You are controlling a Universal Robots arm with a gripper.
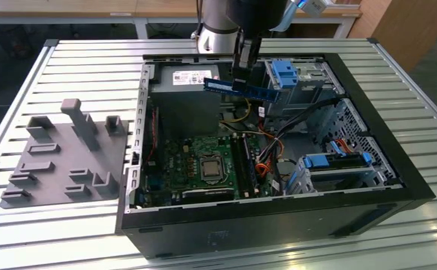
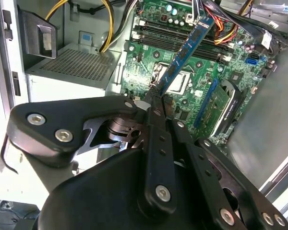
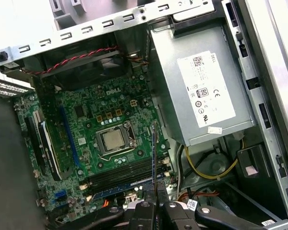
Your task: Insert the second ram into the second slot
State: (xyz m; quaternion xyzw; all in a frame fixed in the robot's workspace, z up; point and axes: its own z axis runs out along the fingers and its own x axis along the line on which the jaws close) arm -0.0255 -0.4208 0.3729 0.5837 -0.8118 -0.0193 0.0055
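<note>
While my tool grips the thin dark-blue ram stick at its middle, upper-centre in the exterior view above the open black computer case, I judge it needs squaring parallel to the long black motherboard slots, kept level.

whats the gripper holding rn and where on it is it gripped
The second ram, a dark-blue stick, pinched by the gripper on its upper long edge about mid-length, above the open computer case.
</note>
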